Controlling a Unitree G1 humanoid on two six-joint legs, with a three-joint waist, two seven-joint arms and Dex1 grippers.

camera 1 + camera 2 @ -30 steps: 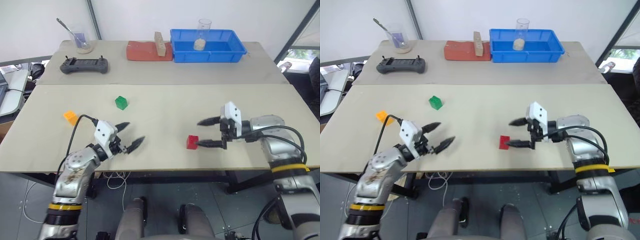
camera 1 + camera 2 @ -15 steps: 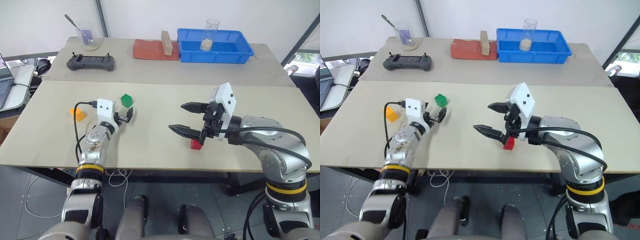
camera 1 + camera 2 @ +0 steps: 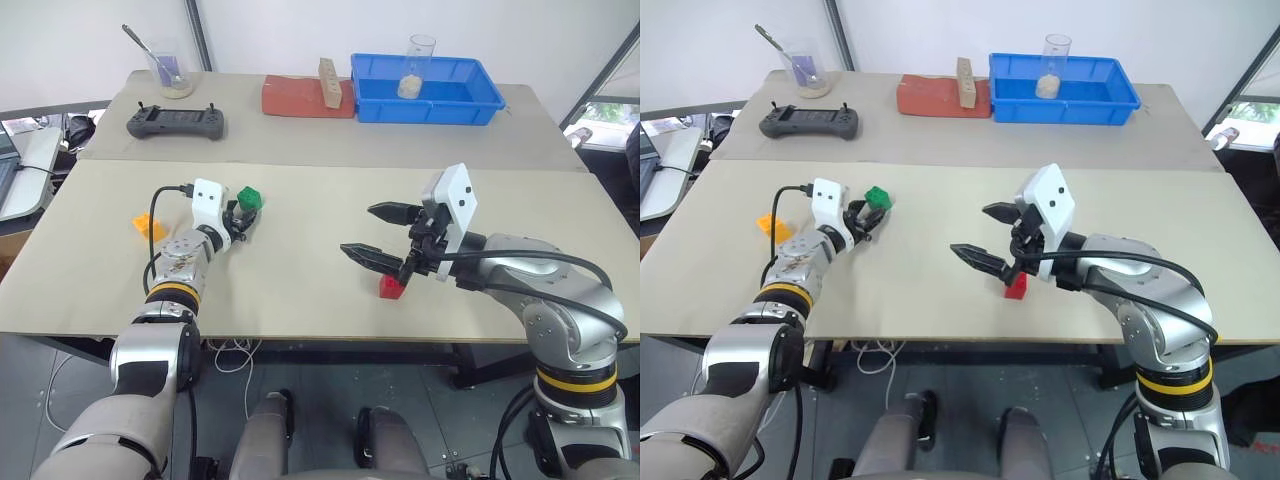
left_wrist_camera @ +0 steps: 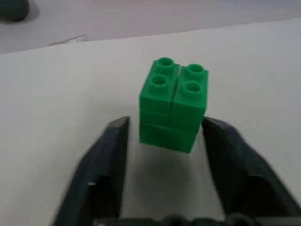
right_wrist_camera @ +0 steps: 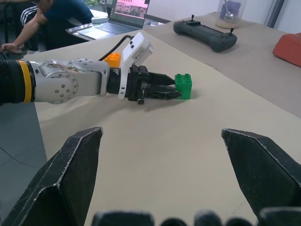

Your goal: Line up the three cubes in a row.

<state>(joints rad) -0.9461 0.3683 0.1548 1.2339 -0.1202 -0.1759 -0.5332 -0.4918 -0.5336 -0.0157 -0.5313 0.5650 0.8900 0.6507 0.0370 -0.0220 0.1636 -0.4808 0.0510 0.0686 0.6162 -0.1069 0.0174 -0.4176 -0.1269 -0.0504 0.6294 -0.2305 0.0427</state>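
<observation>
Cubes, three of them on the near surface (image 3: pixel 300 300): one green, one orange, one red, and they sit well apart, no row to speak of. Green cube (image 3: pixel 249 198) is on the left half, and the left claw (image 3: pixel 240 212) is right there with it, one black finger either side of the block. The left wrist view gives the close look: green cube (image 4: pixel 173 104) studded on top, four studs, one finger pressed on its side, the other finger (image 4: pixel 113 155) just beside it with a sliver of a gap. The claw is still closing on the green cube, which sits on the surface.

Orange cube (image 3: pixel 146 225) lies out to the left, just beyond the left arm, touching nothing. Red cube (image 3: pixel 391 287) sits nearer the front edge on the right half, under the right claw (image 3: pixel 382 232). That claw hovers above it, released, its two black fingers spread wide and pointing to the left, holding nothing.

On the far surface (image 3: pixel 300 140): one blue bin (image 3: pixel 425 95) with one clear glass (image 3: pixel 420 62) standing in it, one red pad (image 3: pixel 300 100) with one wooden block (image 3: pixel 326 82) upright on it, one black controller (image 3: pixel 173 122), and one glass with a spoon (image 3: pixel 165 72) at the far left corner.
</observation>
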